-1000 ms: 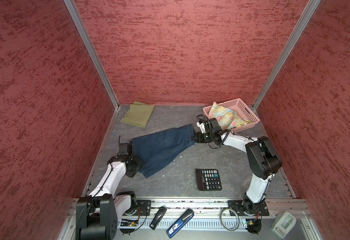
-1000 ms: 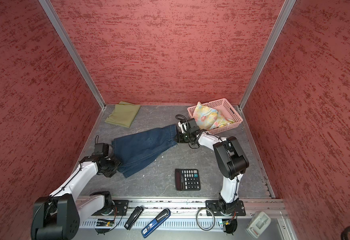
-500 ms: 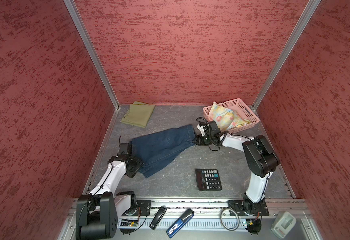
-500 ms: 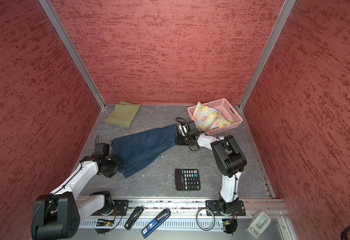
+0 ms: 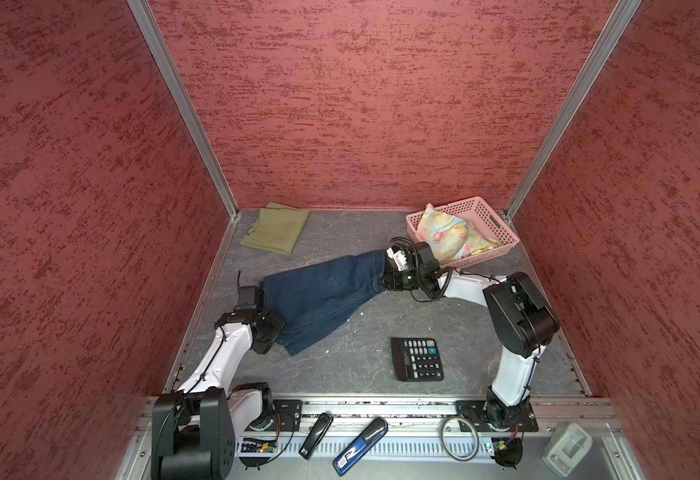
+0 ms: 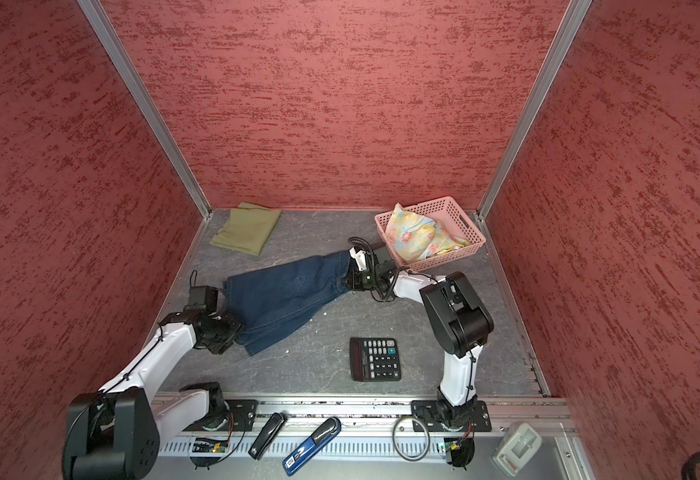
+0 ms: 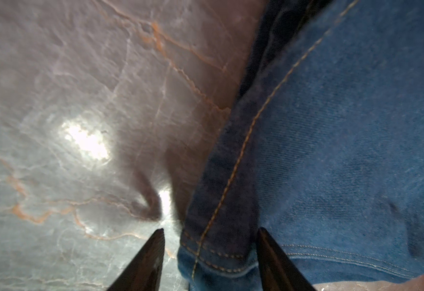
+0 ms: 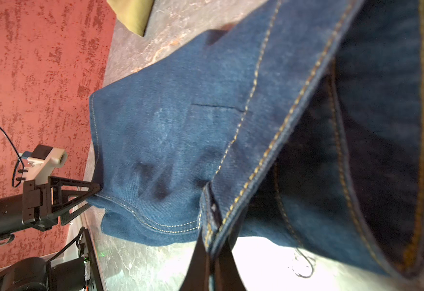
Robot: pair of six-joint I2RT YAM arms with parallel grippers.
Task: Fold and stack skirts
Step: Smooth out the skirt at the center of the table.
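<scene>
Right wrist view: dark blue denim skirt [image 8: 168, 138], orange-stitched, spread lengthwise across the middle of the grey marbled tabletop [image 5: 381, 324], one end toward each arm.

- Right gripper [image 8: 212, 241]: jaws closed tight on a stitched edge of the denim, at the end nearest the basket.
- Left gripper [image 7: 211, 229]: jaws apart, straddling the hem corner at the opposite end (one finger against the cloth, bare table showing beside the other); not clamped.
- Plain olive-green skirt [image 5: 277, 228]: folded flat in the far left corner, well apart from the denim.
- Pastel yellow-blue skirt with pink flowers [image 5: 452, 239]: bunched inside the pink perforated plastic basket [image 5: 500, 224] in the far right corner, just behind the right gripper.
- Black desk calculator [image 5: 417, 359]: flat on the table near the front, between the arms, clear of the denim.
</scene>
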